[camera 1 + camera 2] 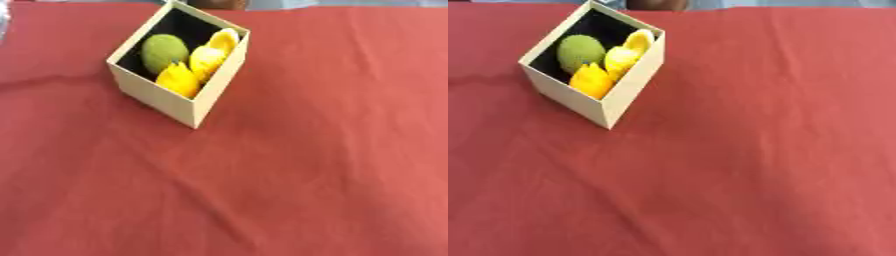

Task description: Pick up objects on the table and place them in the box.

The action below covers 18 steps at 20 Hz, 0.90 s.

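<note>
Red cloth [306, 175] is seen bare w/ only a sliver of the left hand in view, so finger state can't be told & nothing is placed rel. to fingers; green fruit [164, 51] & yellow pieces [206, 59] are packed in the box [157, 97], task prob. done.

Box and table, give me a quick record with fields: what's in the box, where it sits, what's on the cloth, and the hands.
box: cream open-topped box, dark inside, standing upright on the cloth, turned corner-on to the camera
position: upper left of the view, near the far edge
contents: one round green object on the left, yellow objects along the right wall
surface: red cloth, lightly wrinkled
loose items on cloth: none visible outside the box
left hand: only a sliver in view, at the upper left edge
right hand: not in view
</note>
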Each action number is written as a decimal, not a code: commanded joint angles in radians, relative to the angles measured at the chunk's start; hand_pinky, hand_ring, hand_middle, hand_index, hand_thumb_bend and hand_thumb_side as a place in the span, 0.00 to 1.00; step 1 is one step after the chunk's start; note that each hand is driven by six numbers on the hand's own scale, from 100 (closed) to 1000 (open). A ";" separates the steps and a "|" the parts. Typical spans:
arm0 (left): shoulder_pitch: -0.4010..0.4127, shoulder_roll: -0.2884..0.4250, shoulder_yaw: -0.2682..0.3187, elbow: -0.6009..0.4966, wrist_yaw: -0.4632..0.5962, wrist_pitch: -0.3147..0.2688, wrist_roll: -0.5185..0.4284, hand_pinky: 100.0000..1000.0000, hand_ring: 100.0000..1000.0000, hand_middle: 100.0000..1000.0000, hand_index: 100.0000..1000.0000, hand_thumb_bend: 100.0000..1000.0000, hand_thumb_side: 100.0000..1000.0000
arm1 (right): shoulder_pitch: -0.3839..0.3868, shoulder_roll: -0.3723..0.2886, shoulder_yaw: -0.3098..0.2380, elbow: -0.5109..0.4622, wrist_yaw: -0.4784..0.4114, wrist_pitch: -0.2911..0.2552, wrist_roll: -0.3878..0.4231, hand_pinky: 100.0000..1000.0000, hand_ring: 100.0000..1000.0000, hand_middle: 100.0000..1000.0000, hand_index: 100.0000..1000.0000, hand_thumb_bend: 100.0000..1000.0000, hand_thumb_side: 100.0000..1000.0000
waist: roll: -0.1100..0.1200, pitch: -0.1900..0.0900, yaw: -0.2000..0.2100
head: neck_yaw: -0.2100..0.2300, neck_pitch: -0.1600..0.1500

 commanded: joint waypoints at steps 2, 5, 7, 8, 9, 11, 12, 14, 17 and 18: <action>0.060 0.046 0.060 -0.087 0.180 -0.048 0.196 0.71 0.69 0.70 0.80 0.18 0.60 | -0.022 -0.024 -0.009 -0.015 -0.015 -0.084 -0.013 0.83 0.80 0.68 0.72 0.00 0.49 | -0.006 -0.028 0.005 | -0.016 -0.020; 0.111 0.025 0.071 -0.091 0.249 -0.118 0.249 0.71 0.70 0.70 0.81 0.18 0.64 | -0.043 -0.002 -0.011 -0.015 -0.021 -0.153 -0.023 0.83 0.80 0.69 0.73 0.00 0.44 | -0.012 -0.029 0.009 | -0.024 -0.022; 0.137 0.000 0.090 -0.091 0.275 -0.165 0.275 0.71 0.70 0.70 0.81 0.19 0.64 | -0.056 0.019 -0.014 -0.015 -0.009 -0.199 -0.028 0.83 0.81 0.70 0.73 0.00 0.42 | -0.015 -0.028 0.012 | -0.029 -0.025; 0.151 -0.014 0.101 -0.091 0.289 -0.188 0.292 0.71 0.70 0.70 0.81 0.20 0.64 | -0.062 0.030 -0.015 -0.015 0.001 -0.220 -0.031 0.83 0.81 0.71 0.74 0.00 0.41 | -0.016 -0.028 0.014 | -0.030 -0.025; 0.166 -0.025 0.109 -0.091 0.306 -0.208 0.307 0.71 0.70 0.70 0.81 0.20 0.64 | -0.065 0.038 -0.016 -0.015 0.010 -0.237 -0.033 0.83 0.81 0.71 0.74 0.00 0.41 | -0.017 -0.027 0.015 | -0.030 -0.026; 0.202 -0.039 0.118 -0.091 0.355 -0.242 0.326 0.72 0.70 0.70 0.81 0.21 0.65 | -0.067 0.053 -0.018 -0.015 0.029 -0.262 -0.037 0.83 0.82 0.72 0.74 0.00 0.40 | -0.018 -0.023 0.015 | -0.030 -0.026; 0.219 -0.043 0.122 -0.091 0.380 -0.259 0.331 0.72 0.70 0.70 0.81 0.21 0.66 | -0.066 0.059 -0.021 -0.015 0.045 -0.272 -0.041 0.82 0.82 0.72 0.75 0.00 0.40 | -0.019 -0.022 0.015 | -0.030 -0.026; 0.241 -0.049 0.132 -0.091 0.409 -0.292 0.334 0.73 0.71 0.71 0.81 0.22 0.66 | -0.058 0.076 -0.028 -0.015 0.079 -0.285 -0.053 0.81 0.82 0.72 0.75 0.00 0.41 | -0.019 -0.018 0.016 | -0.033 -0.025; 0.254 -0.062 0.141 -0.091 0.419 -0.329 0.326 0.73 0.71 0.71 0.82 0.22 0.66 | -0.043 0.100 -0.030 -0.015 0.106 -0.285 -0.074 0.82 0.82 0.72 0.75 0.00 0.42 | -0.019 -0.015 0.017 | -0.034 -0.019; 0.257 -0.065 0.142 -0.091 0.419 -0.334 0.322 0.73 0.71 0.71 0.82 0.23 0.66 | -0.040 0.106 -0.030 -0.015 0.110 -0.283 -0.078 0.82 0.82 0.72 0.75 0.00 0.42 | -0.019 -0.015 0.017 | -0.033 -0.011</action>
